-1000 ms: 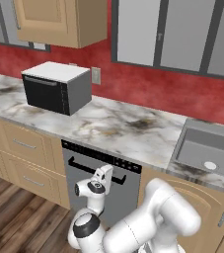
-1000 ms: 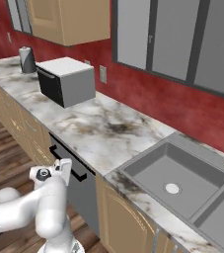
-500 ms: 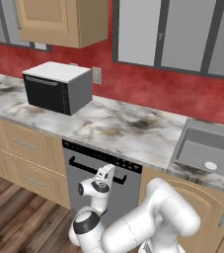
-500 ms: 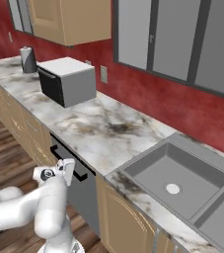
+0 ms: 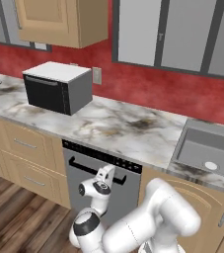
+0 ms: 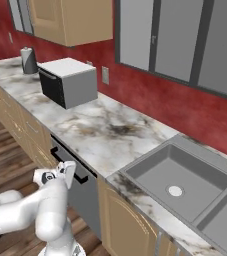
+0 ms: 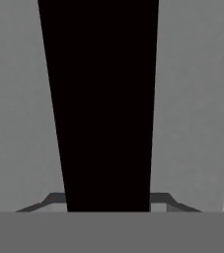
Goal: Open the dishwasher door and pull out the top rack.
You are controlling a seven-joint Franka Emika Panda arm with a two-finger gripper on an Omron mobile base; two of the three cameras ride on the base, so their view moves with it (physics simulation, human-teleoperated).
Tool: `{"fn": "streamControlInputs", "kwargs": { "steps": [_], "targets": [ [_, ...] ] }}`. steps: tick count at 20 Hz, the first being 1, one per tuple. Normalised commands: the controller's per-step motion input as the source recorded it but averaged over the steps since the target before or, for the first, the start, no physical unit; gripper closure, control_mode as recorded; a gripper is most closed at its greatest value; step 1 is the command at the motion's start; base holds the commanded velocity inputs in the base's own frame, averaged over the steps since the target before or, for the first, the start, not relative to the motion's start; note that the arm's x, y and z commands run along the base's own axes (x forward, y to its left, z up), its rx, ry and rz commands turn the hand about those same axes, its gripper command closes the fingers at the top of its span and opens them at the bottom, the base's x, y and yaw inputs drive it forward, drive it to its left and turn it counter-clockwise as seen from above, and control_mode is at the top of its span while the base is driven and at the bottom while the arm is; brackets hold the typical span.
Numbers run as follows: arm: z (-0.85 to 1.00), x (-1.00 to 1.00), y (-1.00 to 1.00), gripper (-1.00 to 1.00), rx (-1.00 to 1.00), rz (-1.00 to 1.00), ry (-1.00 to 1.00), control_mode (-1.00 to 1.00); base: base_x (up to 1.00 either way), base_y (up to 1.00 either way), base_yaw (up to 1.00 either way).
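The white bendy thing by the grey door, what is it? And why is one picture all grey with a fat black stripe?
It is a robot arm in a pretend, computer-drawn kitchen. Two cameras sit behind it, one on each side, and both look over the marble counter, where a microwave stands. A sink is set in further along. The third camera sits on the robot's hand, very close to the dishwasher door. That door is the grey, and the stripe is its black bar handle. The jaws sit against both sides of that handle, gripping it. The door is shut.
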Motion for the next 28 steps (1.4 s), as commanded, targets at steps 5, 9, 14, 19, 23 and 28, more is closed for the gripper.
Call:
{"fn": "streamControlInputs", "kwargs": {
  "steps": [5,9,14,19,23,28],
  "targets": [
    [-0.49,-0.35,0.75,1.0,-0.03,0.0,-0.02,-1.0,0.0,0.0,0.0],
    [-0.47,-0.37,0.89,1.0,-0.03,0.0,-0.01,-1.0,0.0,0.0,0.0],
    [-0.39,-0.35,0.92,1.0,-0.01,0.0,0.0,-1.0,0.0,0.0,0.0],
    [-0.36,-0.44,1.0,1.0,-0.04,0.0,0.0,-1.0,0.0,0.0,0.0],
    [-0.38,-0.51,1.0,1.0,-0.06,0.0,-0.01,-1.0,0.0,0.0,0.0],
    [-0.39,-0.49,1.0,1.0,-0.08,-0.01,-0.02,-1.0,0.0,0.0,0.0]
  ]
}}
